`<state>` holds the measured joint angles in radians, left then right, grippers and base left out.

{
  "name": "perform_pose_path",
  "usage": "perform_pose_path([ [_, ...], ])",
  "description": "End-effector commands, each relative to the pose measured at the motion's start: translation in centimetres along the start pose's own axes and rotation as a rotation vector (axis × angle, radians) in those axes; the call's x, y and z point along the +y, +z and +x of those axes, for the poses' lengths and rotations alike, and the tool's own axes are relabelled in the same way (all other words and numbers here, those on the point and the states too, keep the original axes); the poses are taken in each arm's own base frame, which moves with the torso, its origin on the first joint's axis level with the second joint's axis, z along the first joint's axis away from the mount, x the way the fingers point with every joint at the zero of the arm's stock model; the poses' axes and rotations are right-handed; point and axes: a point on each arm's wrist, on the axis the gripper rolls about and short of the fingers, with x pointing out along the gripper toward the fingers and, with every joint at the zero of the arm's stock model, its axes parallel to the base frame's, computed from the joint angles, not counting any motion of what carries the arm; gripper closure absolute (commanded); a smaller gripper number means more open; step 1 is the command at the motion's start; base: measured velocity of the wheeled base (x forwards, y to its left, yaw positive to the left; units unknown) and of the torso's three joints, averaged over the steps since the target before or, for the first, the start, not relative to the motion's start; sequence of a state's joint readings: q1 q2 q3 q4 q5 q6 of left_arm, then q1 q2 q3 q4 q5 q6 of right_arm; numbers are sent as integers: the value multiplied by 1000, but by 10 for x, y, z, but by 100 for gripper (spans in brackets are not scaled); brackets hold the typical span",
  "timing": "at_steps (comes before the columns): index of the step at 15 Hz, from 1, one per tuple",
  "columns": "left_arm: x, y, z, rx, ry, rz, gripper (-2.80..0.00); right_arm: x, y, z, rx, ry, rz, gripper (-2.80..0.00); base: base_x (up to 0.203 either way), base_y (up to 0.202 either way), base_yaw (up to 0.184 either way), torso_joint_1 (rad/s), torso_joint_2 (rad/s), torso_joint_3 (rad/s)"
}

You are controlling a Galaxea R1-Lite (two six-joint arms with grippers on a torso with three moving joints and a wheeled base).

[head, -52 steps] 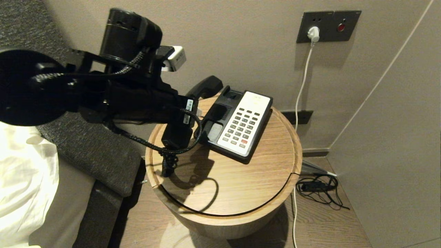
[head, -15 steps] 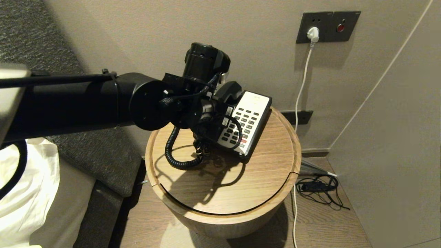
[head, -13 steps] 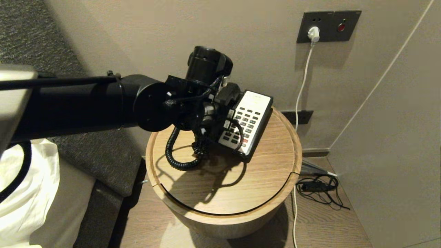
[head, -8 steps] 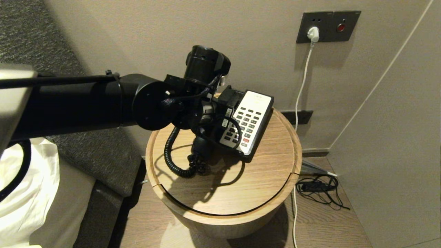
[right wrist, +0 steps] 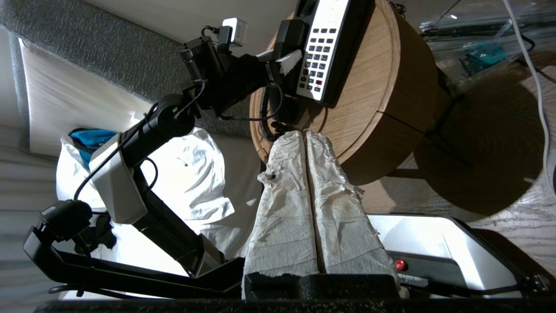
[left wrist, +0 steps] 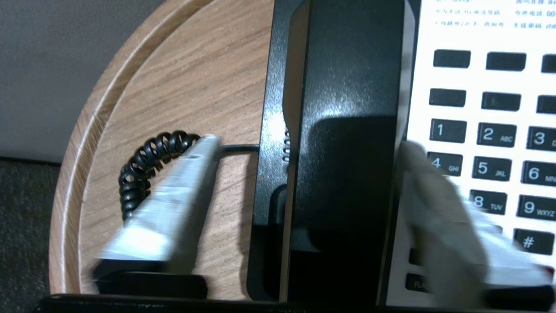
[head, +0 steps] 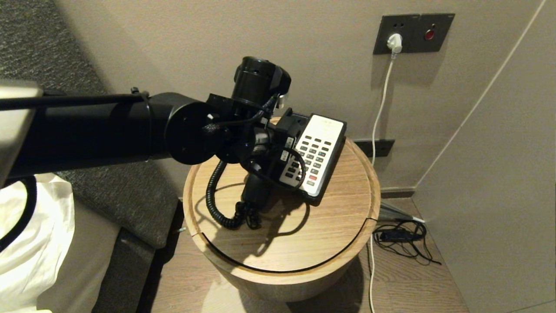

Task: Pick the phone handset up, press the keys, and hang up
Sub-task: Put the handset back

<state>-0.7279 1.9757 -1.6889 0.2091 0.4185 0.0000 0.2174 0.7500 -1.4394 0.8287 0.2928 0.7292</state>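
Observation:
The black handset (left wrist: pixel 347 130) lies along the cradle side of the phone base (head: pixel 319 143), beside the white keypad (left wrist: pixel 486 134). Its lower end (head: pixel 255 191) shows at the base's front edge. My left gripper (left wrist: pixel 307 143) hovers just above it, open. One of its fingers (left wrist: pixel 173 204) is over the table and the other (left wrist: pixel 438 208) over the keys, neither touching the handset. In the head view the left wrist (head: pixel 260 139) hides the cradle. My right gripper (right wrist: pixel 304 132) is parked low beside the table, shut and empty.
The phone stands at the back of a round wooden bedside table (head: pixel 330 226) with a raised rim. The coiled cord (head: pixel 217 204) loops on its left part. A wall socket with a white cable (head: pixel 382 104) is behind. A bed (head: pixel 34 243) is at the left.
The handset, held tilted above the cradle earlier, has come down to lie along the base. The left fingers now stand apart from it. The base has shifted slightly.

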Motion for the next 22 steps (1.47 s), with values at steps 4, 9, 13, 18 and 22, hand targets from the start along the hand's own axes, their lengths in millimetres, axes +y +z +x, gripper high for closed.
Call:
perform_pose_path([
  [4,3,2,-5,-2,12,-7,0,-2,-1,3,14,-8,9,0,0,0,0,0,0,0],
  [9,12,11,-25,1,19,1,0,-3,-2,5,21,-8,10,0,0,0,0,0,0,0],
  [13,14,25,-31,-25,19,5,0,-4,-3,5,24,-11,12,0,0,0,0,0,0,0],
  [18,1,37,-24,-67,-7,14,0,-5,-4,5,28,-11,13,0,0,0,0,0,0,0],
  [22,-2,35,-16,-63,-8,29,0,-6,-6,4,34,-9,15,0,0,0,0,0,0,0],
])
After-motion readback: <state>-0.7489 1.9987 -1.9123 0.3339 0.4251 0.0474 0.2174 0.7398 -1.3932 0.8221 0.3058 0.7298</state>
